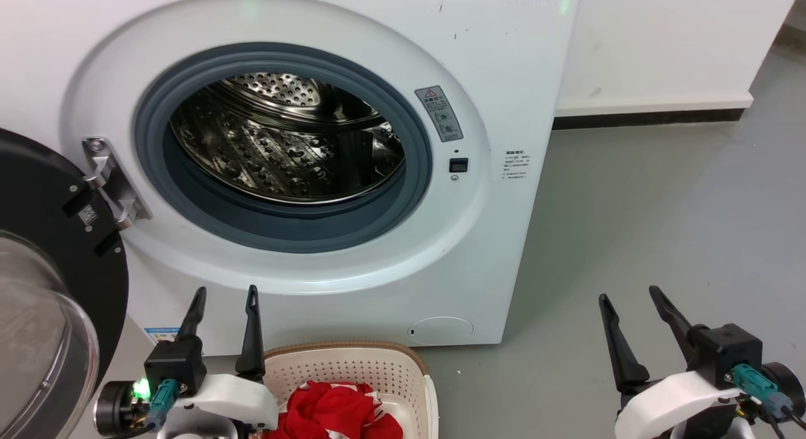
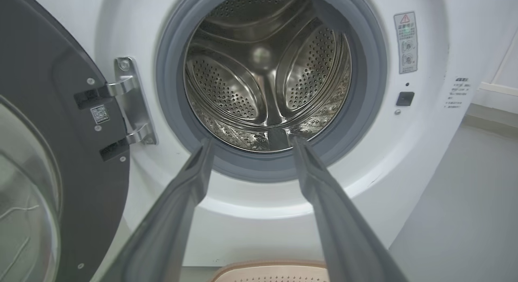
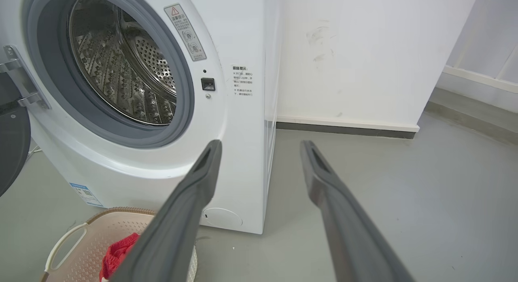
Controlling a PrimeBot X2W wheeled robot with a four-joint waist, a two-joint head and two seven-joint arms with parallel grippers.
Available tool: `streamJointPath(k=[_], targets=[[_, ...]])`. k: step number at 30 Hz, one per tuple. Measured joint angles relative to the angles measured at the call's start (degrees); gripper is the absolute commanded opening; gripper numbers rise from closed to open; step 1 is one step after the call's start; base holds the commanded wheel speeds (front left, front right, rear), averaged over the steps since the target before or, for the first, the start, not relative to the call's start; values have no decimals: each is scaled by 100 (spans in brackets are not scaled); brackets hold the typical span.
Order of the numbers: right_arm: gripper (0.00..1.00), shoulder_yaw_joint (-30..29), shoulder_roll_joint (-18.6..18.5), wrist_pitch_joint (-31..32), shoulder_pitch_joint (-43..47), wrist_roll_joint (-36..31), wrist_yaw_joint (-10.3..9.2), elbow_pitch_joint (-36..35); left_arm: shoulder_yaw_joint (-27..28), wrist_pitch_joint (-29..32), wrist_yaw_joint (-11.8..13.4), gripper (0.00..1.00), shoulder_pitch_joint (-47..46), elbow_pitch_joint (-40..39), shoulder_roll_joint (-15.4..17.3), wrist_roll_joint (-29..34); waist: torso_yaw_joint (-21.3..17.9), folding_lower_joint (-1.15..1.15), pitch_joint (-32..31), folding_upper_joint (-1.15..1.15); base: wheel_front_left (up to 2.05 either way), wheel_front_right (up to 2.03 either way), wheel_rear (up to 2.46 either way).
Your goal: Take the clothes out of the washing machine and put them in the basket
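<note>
Red jersey clothes (image 1: 334, 414) lie in the cream perforated basket (image 1: 352, 349) at lower centre, left gripper (image 1: 227, 291) and right gripper (image 1: 630, 294) fingers wide, empty; a piece hidden behind the grey gasket (image 1: 283, 234) of the white washing machine (image 1: 516, 80) could be missed.

Under and ahead of the right pincer (image 1: 628, 292): smooth grey floor (image 1: 661, 225). Farther ahead of its tips: white wall (image 1: 661, 42), lightly scuffed, with dark skirting strip (image 1: 648, 118) along the foot. Off to the pincer's right: second pale wall (image 3: 485, 31) with white baseboard (image 3: 477, 77).
</note>
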Motion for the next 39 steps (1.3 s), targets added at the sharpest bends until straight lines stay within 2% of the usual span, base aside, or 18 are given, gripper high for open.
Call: streamJointPath(k=[10,14,39], targets=[[100,-200,-1,29,171,-53,0,-68,-204,491,166,100,571,-1250,152,226,149,1,-189,0,0,0,0],[100,-164,-1,54,272,-53,0,-70,-250,676,218,100,789,-1511,155,233,162,1,-253,0,0,0,0],[100,-43,-1,87,271,-51,0,-101,-260,786,288,100,846,-1495,237,68,52,2,-222,0,0,0,0]])
